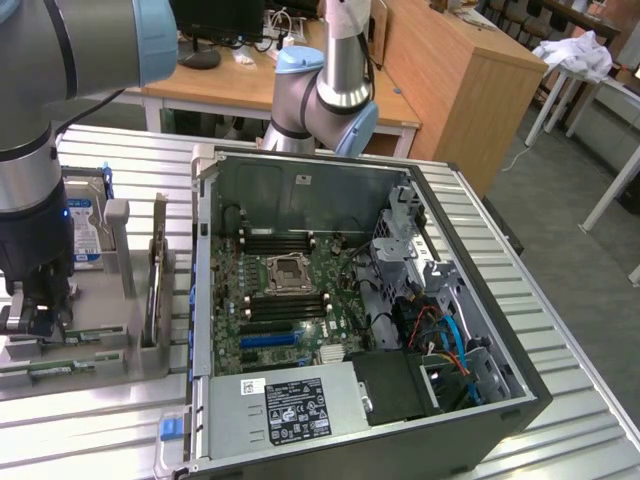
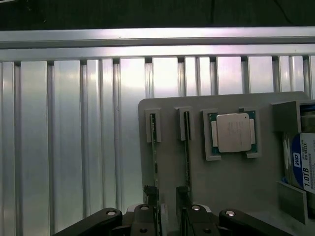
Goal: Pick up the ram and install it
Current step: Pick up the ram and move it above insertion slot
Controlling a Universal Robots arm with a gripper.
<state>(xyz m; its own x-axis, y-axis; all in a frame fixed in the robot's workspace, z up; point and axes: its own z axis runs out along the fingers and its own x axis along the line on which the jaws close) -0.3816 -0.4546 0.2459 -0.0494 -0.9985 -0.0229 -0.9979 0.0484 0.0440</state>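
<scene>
Gripper (image 2: pixel 166 192) state: I read the fingers as only partly open, with nothing held between them.

Location of the task item: in the wrist view, two green sticks stand on edge in parallel slots of the grey holder (image 2: pixel 266 196). These are the ram (image 2: pixel 153 147) and a second stick (image 2: pixel 187 142) just beside it. Both long axes run straight away from the fingertips, toward the ribbed aluminium table (image 2: pixel 69 137).

Governing relation: one fingertip sits at the near end of each stick, so the gap between the fingers falls over the bare strip of holder between the two slots. I cannot tell which stick, if either, is bracketed, or whether a fingertip touches a board edge. My judgement is that the critical quantity is the sideways offset between the finger gap and the ram. The approach line along the long axis looks correct.

The processor chip (image 2: pixel 234 132) and the hard drive (image 2: pixel 304 169) lie further along the same holder, clear of the fingers.

View comparison: the wrist view supplies the slot-by-slot layout. The exterior view supplies the wider picture. There the gripper hangs low over the holder at the exterior view's left. The open computer case (image 1: pixel 300 185), with its motherboard (image 1: pixel 300 290) and dark memory slots (image 1: pixel 280 242), sits well apart toward the exterior view's right.
</scene>
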